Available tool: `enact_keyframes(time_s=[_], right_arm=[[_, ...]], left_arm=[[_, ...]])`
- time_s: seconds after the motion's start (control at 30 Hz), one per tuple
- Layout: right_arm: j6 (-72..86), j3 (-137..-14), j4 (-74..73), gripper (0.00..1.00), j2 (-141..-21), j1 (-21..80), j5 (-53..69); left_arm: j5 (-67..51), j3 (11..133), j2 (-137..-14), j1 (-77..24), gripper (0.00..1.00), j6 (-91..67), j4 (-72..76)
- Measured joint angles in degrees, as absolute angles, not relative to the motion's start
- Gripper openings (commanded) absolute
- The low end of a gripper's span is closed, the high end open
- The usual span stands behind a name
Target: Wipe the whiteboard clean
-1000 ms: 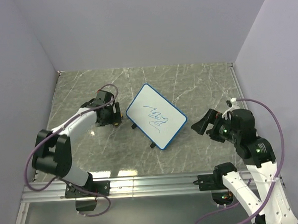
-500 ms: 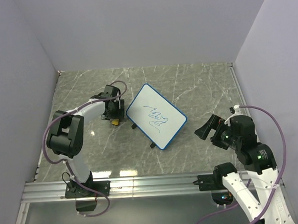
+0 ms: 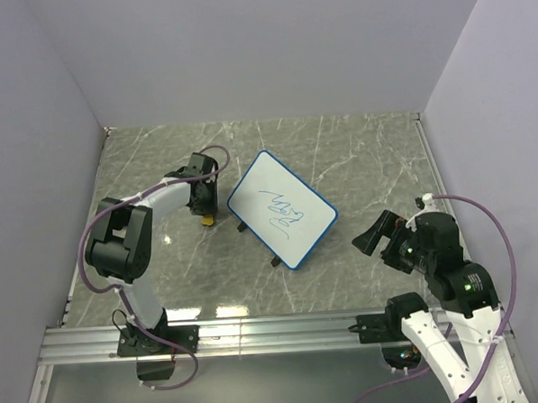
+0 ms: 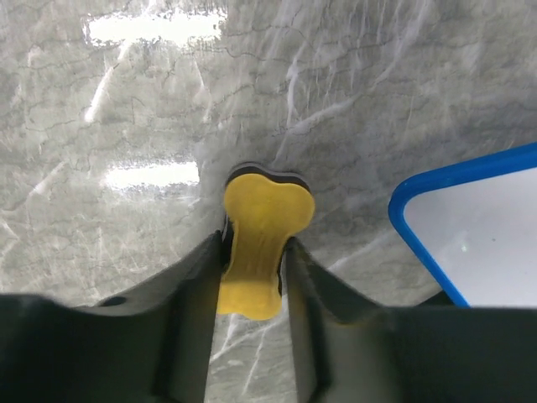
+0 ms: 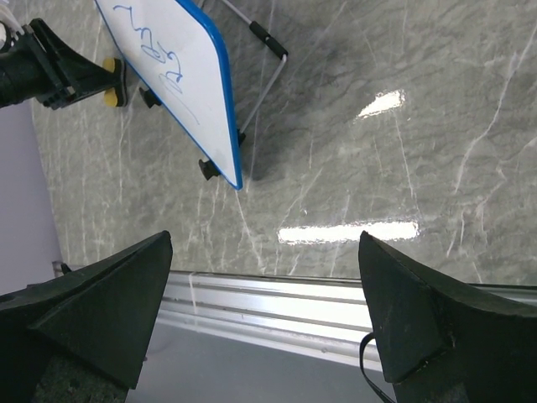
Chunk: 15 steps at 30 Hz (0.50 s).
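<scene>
The whiteboard (image 3: 293, 225), white with a blue rim and a blue scribble, lies tilted at mid-table; its corner shows in the left wrist view (image 4: 495, 227), and the right wrist view shows it on small black feet (image 5: 172, 67). Just left of it on the table lies a small yellow bow-shaped eraser (image 3: 209, 220) (image 4: 260, 227). My left gripper (image 3: 205, 207) (image 4: 256, 245) reaches down over it, and both fingers press on the eraser's narrow waist. My right gripper (image 3: 372, 233) (image 5: 265, 243) hovers to the right of the board, wide open and empty.
A thin wire stand leg (image 5: 270, 50) sticks out from the whiteboard's far side. An aluminium rail (image 3: 276, 327) runs along the table's near edge, and grey walls close in the left, back and right sides.
The left gripper swung in over the eraser and its jaws closed onto it. The right arm drew back slightly toward the near edge, still open.
</scene>
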<state>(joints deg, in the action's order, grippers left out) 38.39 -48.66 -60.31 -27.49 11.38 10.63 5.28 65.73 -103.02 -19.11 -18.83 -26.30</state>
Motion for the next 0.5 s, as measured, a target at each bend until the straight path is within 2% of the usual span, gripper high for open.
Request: enact_keyframes(time_s=[0.07, 0.1, 0.3, 0.5], right_arm=[[38.15, -48.66, -60.12, 0.98, -27.49, 11.38, 11.29], [38.0, -48.66, -59.88, 0.98, -27.49, 11.38, 11.73], [36.82, -48.97, -55.46, 0.98, -30.52, 11.38, 15.57], [35.2, -51.33, -47.05, 0.98, -41.76, 11.38, 19.68]], left_arm=[[5.28, 65.84, -103.02, -19.11, 0.21, -19.0, -26.33], [5.26, 65.93, -103.02, -19.11, 0.08, -18.92, -26.33], [5.23, 66.15, -103.02, -19.11, 0.0, -19.2, -26.35], [4.97, 66.19, -102.69, -19.09, 0.0, -20.49, -26.81]])
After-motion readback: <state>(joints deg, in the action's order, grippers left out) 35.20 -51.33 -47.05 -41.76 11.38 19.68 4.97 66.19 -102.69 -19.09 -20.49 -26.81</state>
